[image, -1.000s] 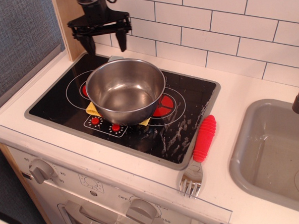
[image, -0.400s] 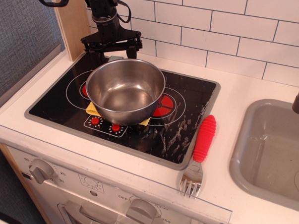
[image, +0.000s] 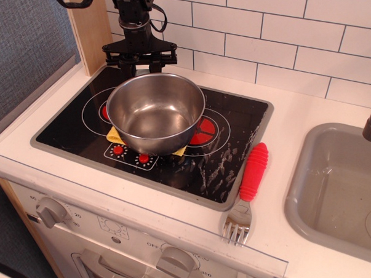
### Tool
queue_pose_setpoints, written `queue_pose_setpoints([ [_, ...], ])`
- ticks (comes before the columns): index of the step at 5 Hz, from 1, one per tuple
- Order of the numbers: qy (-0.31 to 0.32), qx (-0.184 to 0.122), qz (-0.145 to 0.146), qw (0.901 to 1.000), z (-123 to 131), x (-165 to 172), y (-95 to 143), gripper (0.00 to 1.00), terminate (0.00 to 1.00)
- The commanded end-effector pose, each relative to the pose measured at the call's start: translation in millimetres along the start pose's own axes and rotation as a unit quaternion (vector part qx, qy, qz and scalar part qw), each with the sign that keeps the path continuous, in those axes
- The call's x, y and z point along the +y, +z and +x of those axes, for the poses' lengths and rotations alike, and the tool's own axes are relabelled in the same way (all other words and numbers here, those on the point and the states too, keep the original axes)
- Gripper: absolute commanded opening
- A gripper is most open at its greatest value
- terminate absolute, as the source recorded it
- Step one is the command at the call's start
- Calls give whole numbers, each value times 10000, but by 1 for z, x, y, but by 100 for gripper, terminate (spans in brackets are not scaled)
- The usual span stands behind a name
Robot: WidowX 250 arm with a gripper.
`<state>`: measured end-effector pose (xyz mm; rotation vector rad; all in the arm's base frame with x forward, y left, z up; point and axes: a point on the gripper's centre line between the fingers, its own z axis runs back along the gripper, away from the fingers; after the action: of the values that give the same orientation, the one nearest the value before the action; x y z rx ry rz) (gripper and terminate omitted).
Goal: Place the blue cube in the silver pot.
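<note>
Lowered since the earlier frames: black robot gripper (image: 142, 68), now just behind the far rim of the round shiny stainless-steel pot, fingers partly closed and hanging down. Something pale grey visible between them; fingertips partly hidden by the pot.

Grey sink basin (image: 335, 188), right, set into the white counter (image: 296, 125).
Black glass hob (image: 229, 155) with white ring markings and red burner discs; smeared white at front right.
Silver pot (image: 156, 111), empty inside, resting on a yellow cloth (image: 114, 135).
Fork with ribbed red handle (image: 253, 172), right of hob.
Front panel dial lettering: "OFF" legible; other numerals too small.
Small pale blue cube: not discernible, possibly hidden behind pot.
</note>
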<state>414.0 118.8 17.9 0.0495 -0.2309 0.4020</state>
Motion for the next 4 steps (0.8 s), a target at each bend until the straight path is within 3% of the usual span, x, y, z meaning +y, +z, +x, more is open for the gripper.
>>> queue_pose_setpoints([
  [1,190,-366,-42,9991,9,12,25,0,0],
  [4,502,-882,-59,9948,24,33,64,0,0],
])
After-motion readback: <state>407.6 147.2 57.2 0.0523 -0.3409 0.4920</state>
